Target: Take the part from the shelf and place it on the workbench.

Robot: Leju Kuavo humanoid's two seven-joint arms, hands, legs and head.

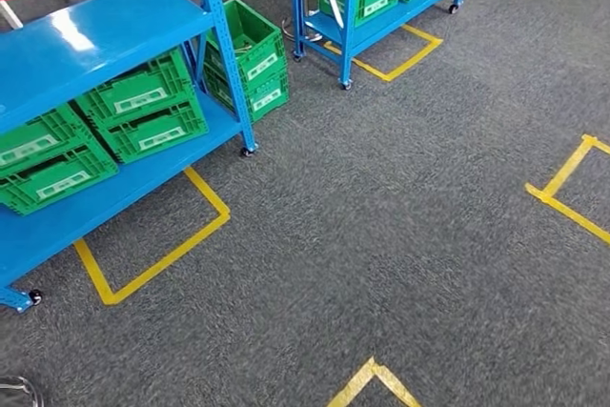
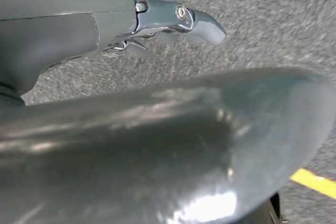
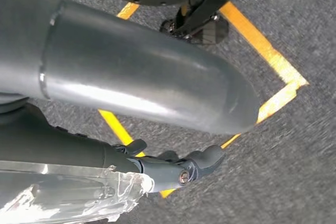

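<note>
We see the right hand (image 3: 118, 150) hanging over grey carpet (image 1: 403, 235) and yellow floor tape (image 3: 273, 59), with crinkled clear plastic (image 3: 79, 195) against its fingers; it looks like a bagged part pinched there, though we cannot be sure. The left hand (image 2: 158, 77) hangs with fingers stretched out, holding nothing we can see. The blue shelf (image 1: 108, 35) with green crates (image 1: 144, 107) stands well off toward the left hand's side. No workbench yet, so its direction stays unknown.

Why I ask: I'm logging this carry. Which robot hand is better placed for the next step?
Right, probably. Clear plastic wrapping lies along the right robot hand, seemingly the bagged part, though the grip is unclear. The left robot hand carries nothing, above carpet.
</note>
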